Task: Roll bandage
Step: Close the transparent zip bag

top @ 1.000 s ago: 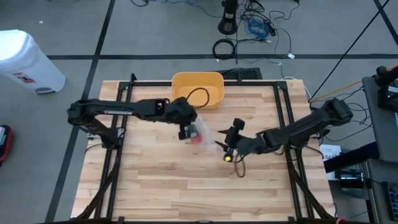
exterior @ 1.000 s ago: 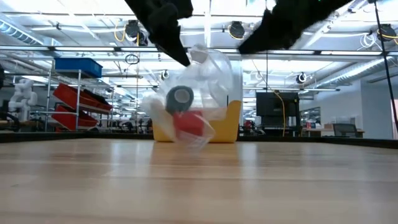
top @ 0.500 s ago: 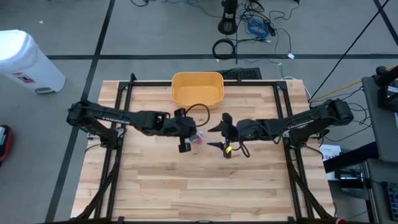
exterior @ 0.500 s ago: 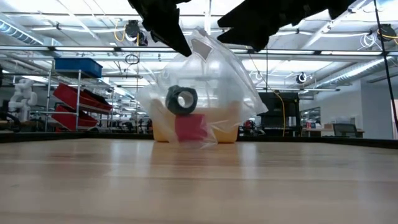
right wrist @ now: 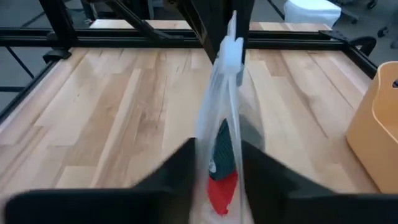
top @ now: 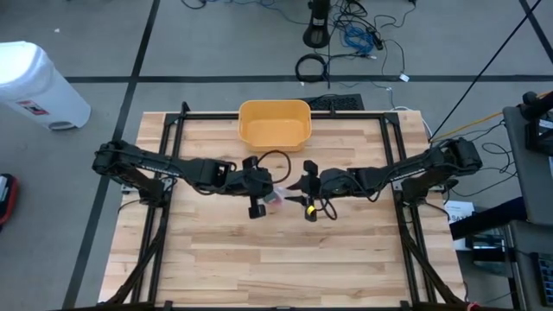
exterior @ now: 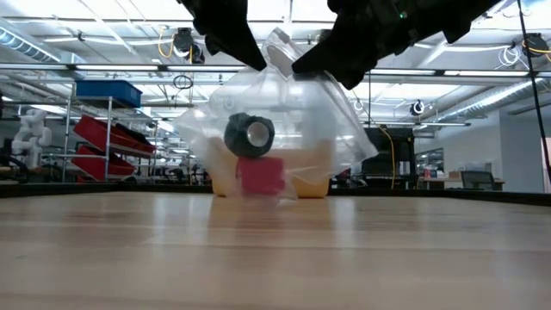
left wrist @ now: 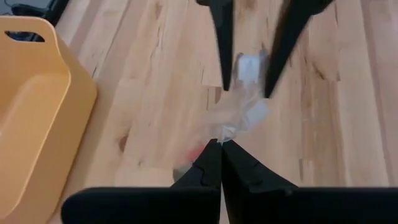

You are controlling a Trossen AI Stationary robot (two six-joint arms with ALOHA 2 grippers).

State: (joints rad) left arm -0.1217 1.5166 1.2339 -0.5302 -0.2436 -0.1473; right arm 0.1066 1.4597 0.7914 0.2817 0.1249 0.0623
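A clear zip bag (exterior: 284, 129) holds a dark bandage roll (exterior: 250, 135) and a red pack (exterior: 260, 175). It hangs upright at the table's middle (top: 278, 199). My left gripper (top: 259, 194) is shut on the bag's top edge. My right gripper (top: 304, 186) is open. Its two fingers stand on either side of the bag's top, by the white slider (left wrist: 249, 67). The right wrist view shows the bag (right wrist: 225, 130) edge-on between that gripper's fingers. I cannot tell whether they touch it. My left gripper pinches the bag's top edge (left wrist: 227, 132) between its two shut fingers, just beside the white slider (exterior: 280, 47). The fingers come slanting down from the table's left side. The bag hangs upright below them, its bottom (exterior: 258, 195) at about table level.
A yellow bin (top: 274, 123) stands at the table's far edge, just behind the bag. Black frame rails (top: 164, 173) run along the table's left and right sides. Bare wood (top: 276, 259) lies toward the near edge.
My right gripper has gone toward the table's left, turning until its open fingers stand on either side of the bag's top. My left gripper has shifted a little toward the near edge. The bag, crumpled and tilted before, now hangs upright and spread out.
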